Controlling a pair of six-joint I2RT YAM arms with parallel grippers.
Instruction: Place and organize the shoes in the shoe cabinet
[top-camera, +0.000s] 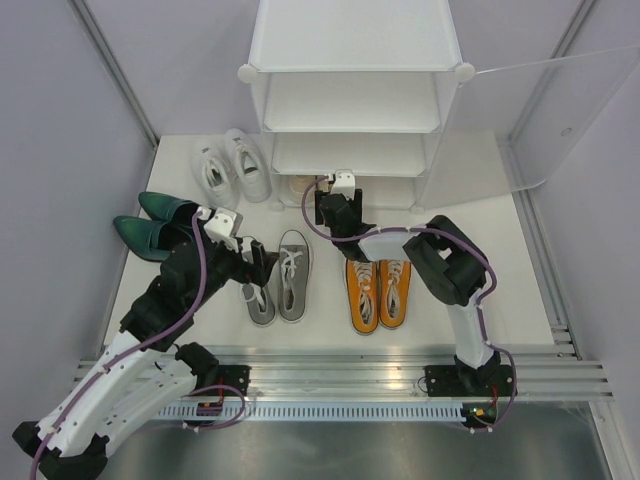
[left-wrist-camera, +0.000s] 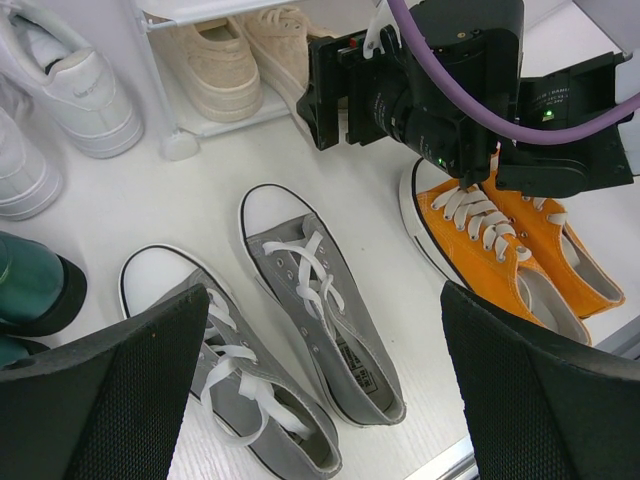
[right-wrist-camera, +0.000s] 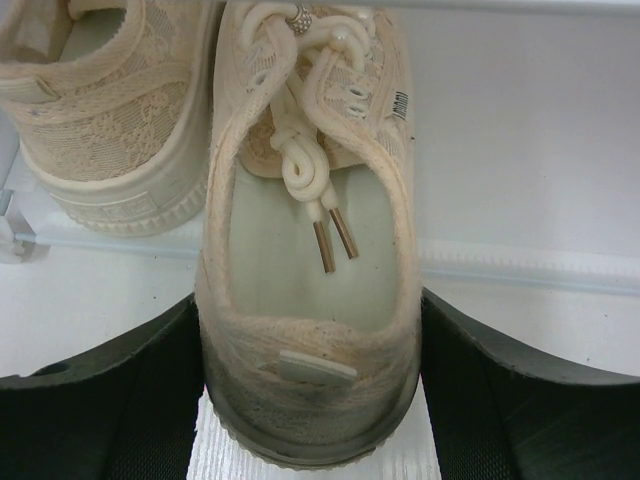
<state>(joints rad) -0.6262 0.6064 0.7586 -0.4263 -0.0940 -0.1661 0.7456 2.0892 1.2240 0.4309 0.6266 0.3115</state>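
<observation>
Top view showed the white cabinet (top-camera: 355, 100) at the far side of the table (top-camera: 520, 280), with its door (top-camera: 520, 120) swung open to the right. The right gripper (right-wrist-camera: 310, 310) reached to the bottom compartment, and its fingers (right-wrist-camera: 520, 400) were pressed on both sides of the heel of a cream shoe (right-wrist-camera: 305, 250), gripping it. The front of this shoe was inside the bottom compartment, while the heel was outside the front edge. The other cream shoe (right-wrist-camera: 100, 130) stood just beside it on the left, in the same compartment. The left gripper (left-wrist-camera: 325, 300) hung above the grey shoes (left-wrist-camera: 340, 350) with its fingers wide open. The grey shoes lay side by side on the table in front of the cabinet, and the orange shoes (left-wrist-camera: 500, 240) lay near them on the right, under the right arm. The white sneakers (top-camera: 232, 165) stood left of the cabinet, and the green shoes (top-camera: 150, 222) were near the left edge of the table.
</observation>
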